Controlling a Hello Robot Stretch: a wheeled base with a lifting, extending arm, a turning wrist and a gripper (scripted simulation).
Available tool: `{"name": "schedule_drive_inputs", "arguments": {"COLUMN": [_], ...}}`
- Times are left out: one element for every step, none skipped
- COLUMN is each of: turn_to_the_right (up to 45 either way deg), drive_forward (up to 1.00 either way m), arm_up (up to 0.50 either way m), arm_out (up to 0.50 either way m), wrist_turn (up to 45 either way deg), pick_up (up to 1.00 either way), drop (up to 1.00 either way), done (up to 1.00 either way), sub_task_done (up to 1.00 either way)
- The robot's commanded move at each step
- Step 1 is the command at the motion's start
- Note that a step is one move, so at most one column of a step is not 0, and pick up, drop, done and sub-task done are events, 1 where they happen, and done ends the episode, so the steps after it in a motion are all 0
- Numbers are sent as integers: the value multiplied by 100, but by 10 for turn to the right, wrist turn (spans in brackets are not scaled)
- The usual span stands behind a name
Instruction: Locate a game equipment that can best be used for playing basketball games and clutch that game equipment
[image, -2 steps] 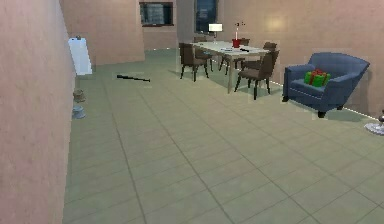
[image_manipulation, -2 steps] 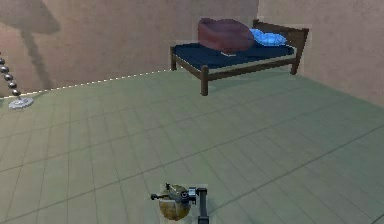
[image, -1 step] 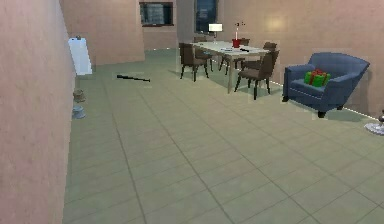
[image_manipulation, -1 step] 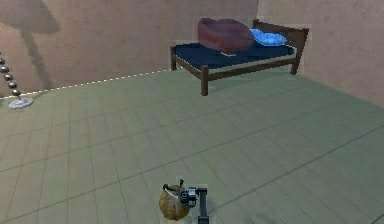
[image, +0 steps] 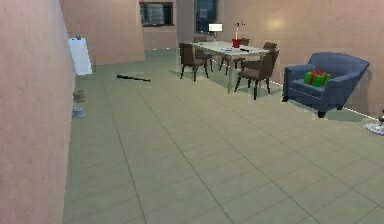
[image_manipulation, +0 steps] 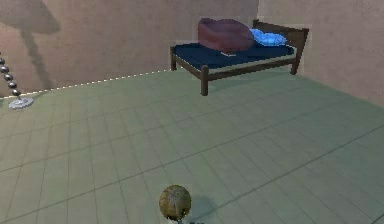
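A round brownish-green ball (image_manipulation: 175, 200) lies on the tiled floor near the arm side view's bottom edge, a little left of the middle. Its colour and shape fit a basketball. Bare floor surrounds it on all sides.
A bed (image_manipulation: 238, 48) with a dark red heap and blue pillow stands at the far wall. A floor lamp base (image_manipulation: 19, 100) sits at left. Ahead are a dining table (image: 228, 50) with chairs, a blue armchair (image: 326, 80), a dark bat-like object (image: 132, 77) and a white bin (image: 80, 55).
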Motion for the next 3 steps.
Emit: {"name": "schedule_drive_inputs", "arguments": {"turn_to_the_right": [0,0,0], "drive_forward": [0,0,0], "arm_up": [0,10,0], "arm_out": [0,0,0], "wrist_turn": [0,0,0], "pick_up": [100,0,0], "drop": [0,0,0], "done": [0,0,100], "sub_task_done": [0,0,0]}}
